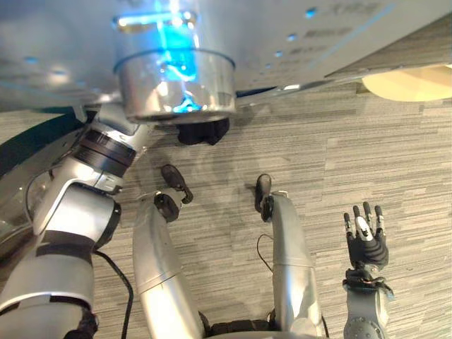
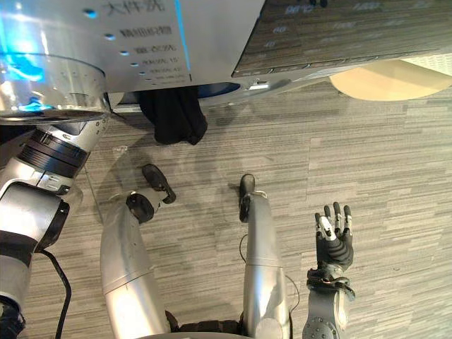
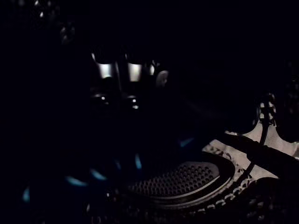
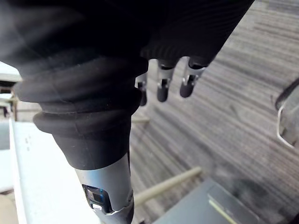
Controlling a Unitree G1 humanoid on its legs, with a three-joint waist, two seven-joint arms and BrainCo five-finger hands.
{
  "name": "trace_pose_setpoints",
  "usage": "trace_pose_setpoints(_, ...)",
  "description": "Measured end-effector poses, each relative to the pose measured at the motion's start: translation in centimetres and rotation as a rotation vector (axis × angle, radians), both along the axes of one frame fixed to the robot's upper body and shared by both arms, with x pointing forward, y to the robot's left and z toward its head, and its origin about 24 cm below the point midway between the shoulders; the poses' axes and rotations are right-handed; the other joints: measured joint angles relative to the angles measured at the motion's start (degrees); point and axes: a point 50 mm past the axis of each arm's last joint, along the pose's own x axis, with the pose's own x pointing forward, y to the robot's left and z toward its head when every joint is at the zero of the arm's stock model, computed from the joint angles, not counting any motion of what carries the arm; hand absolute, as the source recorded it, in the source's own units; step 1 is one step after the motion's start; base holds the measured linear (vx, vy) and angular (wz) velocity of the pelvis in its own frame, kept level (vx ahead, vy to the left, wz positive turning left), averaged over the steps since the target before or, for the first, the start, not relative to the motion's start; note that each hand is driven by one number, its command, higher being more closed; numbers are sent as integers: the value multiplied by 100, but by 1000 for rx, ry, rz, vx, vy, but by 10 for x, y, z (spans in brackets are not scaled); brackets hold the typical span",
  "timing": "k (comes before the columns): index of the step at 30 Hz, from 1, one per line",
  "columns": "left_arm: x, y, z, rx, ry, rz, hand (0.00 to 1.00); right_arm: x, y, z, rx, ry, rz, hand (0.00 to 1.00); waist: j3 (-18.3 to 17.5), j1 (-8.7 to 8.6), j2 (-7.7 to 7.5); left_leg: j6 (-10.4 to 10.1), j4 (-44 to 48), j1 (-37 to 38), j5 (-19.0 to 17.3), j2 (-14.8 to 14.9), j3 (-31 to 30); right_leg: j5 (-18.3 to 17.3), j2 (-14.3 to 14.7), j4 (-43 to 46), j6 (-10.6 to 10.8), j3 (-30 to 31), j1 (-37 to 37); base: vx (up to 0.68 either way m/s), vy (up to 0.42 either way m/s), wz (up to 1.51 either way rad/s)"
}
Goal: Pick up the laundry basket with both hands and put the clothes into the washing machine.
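Inside the dark washer (image 2: 212, 35) the left hand (image 3: 133, 72) is barely made out; its state cannot be told. A black cloth (image 2: 173, 113) is hung lengthwise off the washer's edge. The right hand (image 2: 333, 240) is held spread.

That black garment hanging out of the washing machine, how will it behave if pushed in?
The black garment droops in soft folds from the washing machine, so it's probably floppy and will bunch rather than slide. It looks thin, likely light, and may slump back out.
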Motion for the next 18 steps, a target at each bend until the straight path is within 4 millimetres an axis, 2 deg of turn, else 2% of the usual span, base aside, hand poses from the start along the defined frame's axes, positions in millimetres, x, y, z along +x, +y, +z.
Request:
trace_pose_setpoints(3, -1, 8, 0, 68, -33, 202, 100, -2, -8, 5, -22, -2, -46, 0, 1, 1, -1, 1, 26, -28, 0, -2, -1, -1, -1, 56, -1, 11, -48, 1, -11, 0)
trace_pose_setpoints(8, -3, 24, -4, 328, -92, 513, 100, -3, -16, 17, -62, -53, -77, 0, 4, 12, -6, -2, 62, -35, 1, 1, 58, -3, 9, 241, -4, 118, -207, -13, -47, -3)
trace_pose_setpoints(9, -3, 27, -4, 408, -107, 589, 0, -3, -18, 18, -73, -62, -76, 0, 5, 14, -4, -6, 62, -36, 4, 8, 82, -3, 17, 251, -4, 148, -243, -14, -42, -8)
trace_pose_setpoints(16, -3, 32, -4, 819, -179, 860, 0, -5, -22, 22, -69, -110, -101, 0, 17, -32, 16, -11, -6, -83, 35, 43, 156, 17, 25, 221, -31, 185, -357, -13, -19, -5)
trace_pose_setpoints(18, -7, 51, 5, 882, -143, 945, 0, -5, -21, 20, -67, -108, -101, 0, 27, -98, 34, -15, -80, -173, 126, 109, 264, 107, 79, 193, -81, 233, -559, -44, -39, -20)
